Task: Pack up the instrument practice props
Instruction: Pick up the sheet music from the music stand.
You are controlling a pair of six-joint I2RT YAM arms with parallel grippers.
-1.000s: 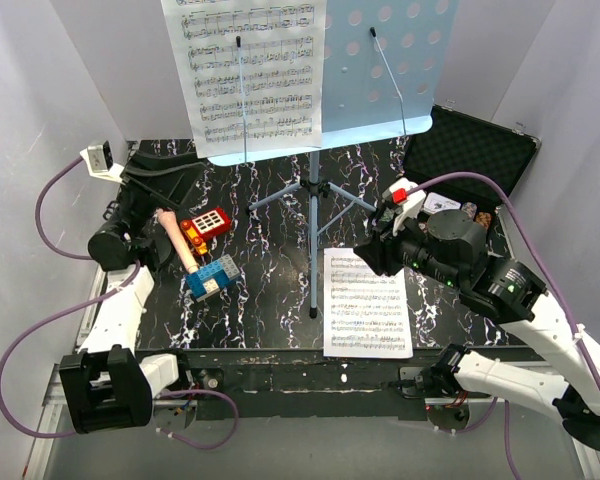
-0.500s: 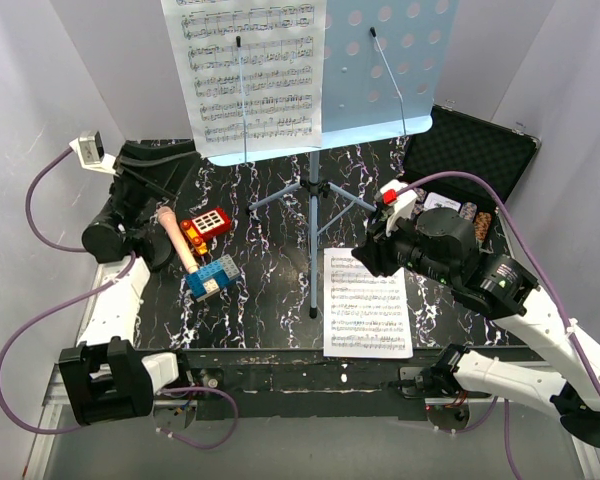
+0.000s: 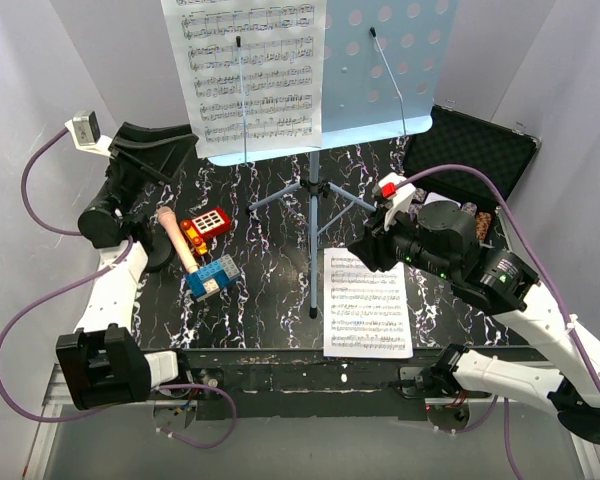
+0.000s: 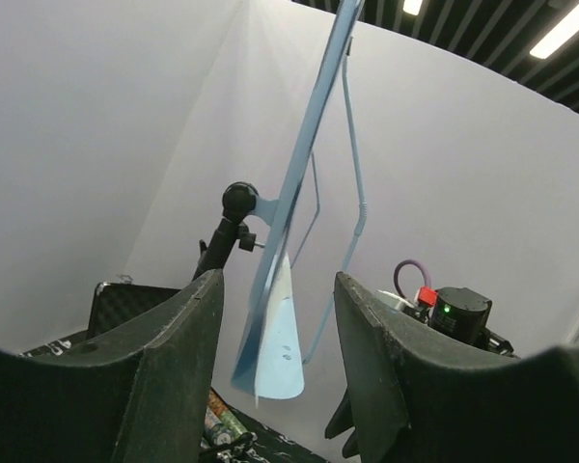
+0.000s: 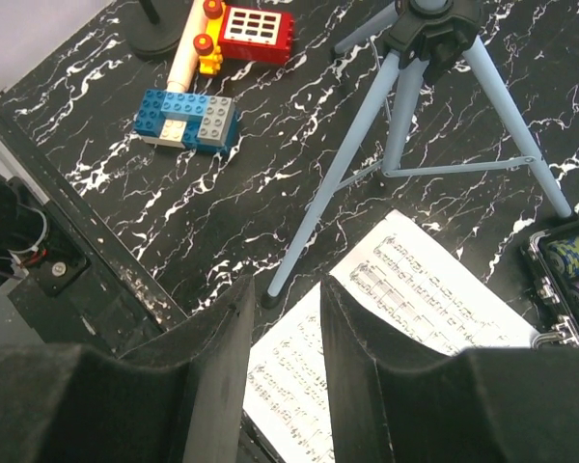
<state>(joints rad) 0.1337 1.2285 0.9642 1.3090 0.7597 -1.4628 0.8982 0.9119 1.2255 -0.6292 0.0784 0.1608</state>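
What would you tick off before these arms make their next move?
1. Right gripper open and empty: ok.
2. Right gripper above the loose page: ok.
3. Tripod foot clear of the loose page: ok.
4. Left gripper open and empty, facing the music stand: ok.
5. Clipped page taken off the music stand: not ok.
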